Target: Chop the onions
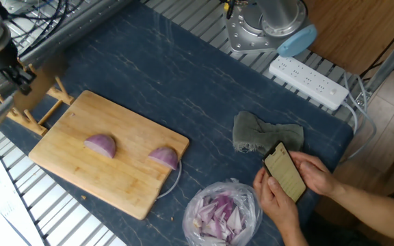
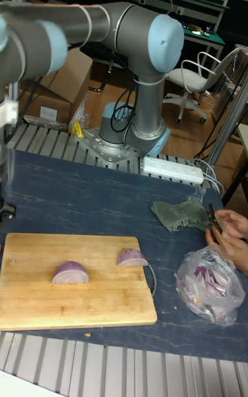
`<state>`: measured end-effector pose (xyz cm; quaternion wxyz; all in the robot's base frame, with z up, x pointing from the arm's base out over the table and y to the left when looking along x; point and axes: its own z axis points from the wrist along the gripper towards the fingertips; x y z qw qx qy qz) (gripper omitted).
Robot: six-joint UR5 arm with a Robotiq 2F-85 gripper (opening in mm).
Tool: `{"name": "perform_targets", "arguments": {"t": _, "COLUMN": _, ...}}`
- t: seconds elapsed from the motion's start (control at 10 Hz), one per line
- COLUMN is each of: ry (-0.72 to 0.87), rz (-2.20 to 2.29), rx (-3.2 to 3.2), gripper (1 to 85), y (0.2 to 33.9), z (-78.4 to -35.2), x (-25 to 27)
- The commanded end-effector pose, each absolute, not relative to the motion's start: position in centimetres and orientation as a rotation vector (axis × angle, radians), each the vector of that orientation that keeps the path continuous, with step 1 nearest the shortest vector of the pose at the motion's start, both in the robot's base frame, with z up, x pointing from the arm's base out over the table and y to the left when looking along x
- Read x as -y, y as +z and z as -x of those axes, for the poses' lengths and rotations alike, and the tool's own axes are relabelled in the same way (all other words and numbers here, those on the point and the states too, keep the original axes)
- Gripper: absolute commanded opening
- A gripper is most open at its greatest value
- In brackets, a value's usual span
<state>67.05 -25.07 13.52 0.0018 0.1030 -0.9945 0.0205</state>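
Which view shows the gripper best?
The fixed view: the gripper sits at the top-left corner above the wooden rack, though blurred, jaws unclear. The tall fixed view cuts it off at its left edge.

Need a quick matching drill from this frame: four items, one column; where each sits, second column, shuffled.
Items:
1. onion halves
2. grey cloth
3. bag of chopped onion
4. power strip

Places:
A. on the blue mat, just beyond the phone held in a person's hands
B. on the metal slats at the far edge, near the arm's base
C. on the wooden cutting board
D. on the mat beside the board's near corner

Pairs: 1-C, 2-A, 3-D, 4-B
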Motion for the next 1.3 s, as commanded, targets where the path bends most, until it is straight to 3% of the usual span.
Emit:
{"name": "perform_targets", "arguments": {"t": 0.0, "ry": 0.167, "rz": -0.438, "rx": 3.144, "gripper": 1.7, "y": 16.4, "z": -67.5, "x": 25.1}}
{"name": "perform_targets", "arguments": {"t": 0.4, "ry": 0.273, "rz": -0.437, "rx": 3.097, "gripper": 1.7, "y": 17.8, "z": -66.3, "x": 24.3}}
{"name": "perform_targets", "arguments": {"t": 1.2, "ry": 0.108, "rz": -0.246, "rx": 3.104, "gripper": 1.7, "y": 16.2, "z": -65.4, "x": 18.3}}
